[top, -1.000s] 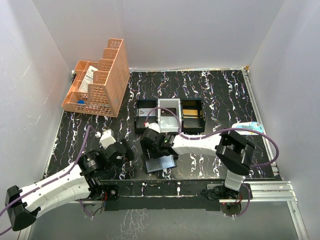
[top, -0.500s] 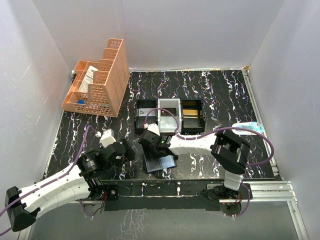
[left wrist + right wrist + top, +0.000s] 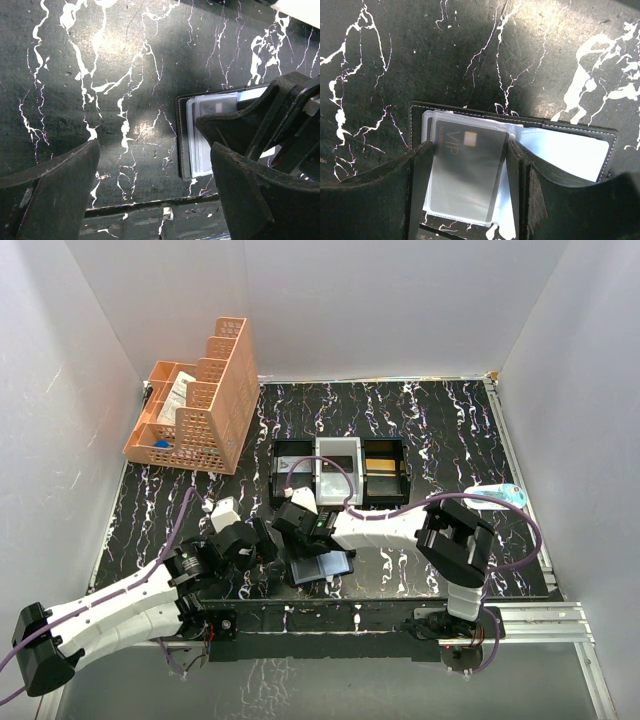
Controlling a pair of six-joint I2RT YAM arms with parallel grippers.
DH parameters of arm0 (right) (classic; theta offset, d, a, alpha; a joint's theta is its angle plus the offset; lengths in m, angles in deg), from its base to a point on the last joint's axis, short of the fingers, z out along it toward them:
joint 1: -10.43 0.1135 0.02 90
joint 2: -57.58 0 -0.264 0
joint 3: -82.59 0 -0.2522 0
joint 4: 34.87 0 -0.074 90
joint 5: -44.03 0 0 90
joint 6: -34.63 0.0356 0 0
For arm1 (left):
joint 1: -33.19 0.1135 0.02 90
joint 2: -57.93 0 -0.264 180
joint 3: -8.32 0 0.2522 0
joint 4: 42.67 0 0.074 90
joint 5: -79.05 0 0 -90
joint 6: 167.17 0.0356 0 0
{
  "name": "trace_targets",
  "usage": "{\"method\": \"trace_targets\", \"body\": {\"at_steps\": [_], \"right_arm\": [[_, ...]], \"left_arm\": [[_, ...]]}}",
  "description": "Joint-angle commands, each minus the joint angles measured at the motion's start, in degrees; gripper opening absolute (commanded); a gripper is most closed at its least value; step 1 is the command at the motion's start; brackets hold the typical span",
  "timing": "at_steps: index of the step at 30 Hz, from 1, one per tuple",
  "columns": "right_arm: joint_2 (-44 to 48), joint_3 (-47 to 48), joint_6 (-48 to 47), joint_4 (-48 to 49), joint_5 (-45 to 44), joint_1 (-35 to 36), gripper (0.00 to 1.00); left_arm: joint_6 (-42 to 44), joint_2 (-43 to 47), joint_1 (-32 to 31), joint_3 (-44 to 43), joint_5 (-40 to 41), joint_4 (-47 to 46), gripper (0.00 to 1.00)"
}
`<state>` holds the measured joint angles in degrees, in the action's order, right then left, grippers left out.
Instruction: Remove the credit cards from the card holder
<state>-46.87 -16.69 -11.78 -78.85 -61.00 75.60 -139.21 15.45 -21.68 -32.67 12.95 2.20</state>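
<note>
Straddling a grey card (image 3: 465,170) marked VIP, the right claw (image 3: 467,145) bears on the open card holder (image 3: 325,568), which lies near the front edge of the counter (image 3: 450,440); whether its fingers pinch the card cannot be told. The left claw (image 3: 155,145), spread wide, hovers just beside the card holder's left edge. Behind, a three-compartment tray (image 3: 292,443) holds a dark item centrally and a tan one at right. Only the right wrist view shows the lettering.

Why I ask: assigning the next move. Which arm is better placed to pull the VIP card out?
Right. The right gripper brackets the VIP card in the open card holder, a finger at each side. The left gripper hangs open over the table, mostly beside the holder.
</note>
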Motion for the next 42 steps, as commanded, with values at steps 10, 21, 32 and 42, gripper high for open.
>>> {"method": "trace_targets", "body": {"at_steps": [10,21,32,42], "right_arm": [[3.2,-4.2,0.3,5.9,4.7,-1.9,0.45],[8.4,-12.0,2.0,15.6,14.9,-7.6,0.49],[0.0,-2.2,-0.8,3.2,1.8,-1.7,0.63],[-4.1,1.9,0.5,-1.3,-4.0,0.7,0.51]], "left_arm": [[2.7,2.3,0.2,-0.2,-2.3,-1.5,0.91],[6.4,3.5,0.2,4.4,-11.4,-12.4,0.9],[-0.3,5.9,0.2,1.6,-1.7,-2.1,0.9],[-1.1,7.8,0.2,1.5,-1.1,0.4,0.9]]}}
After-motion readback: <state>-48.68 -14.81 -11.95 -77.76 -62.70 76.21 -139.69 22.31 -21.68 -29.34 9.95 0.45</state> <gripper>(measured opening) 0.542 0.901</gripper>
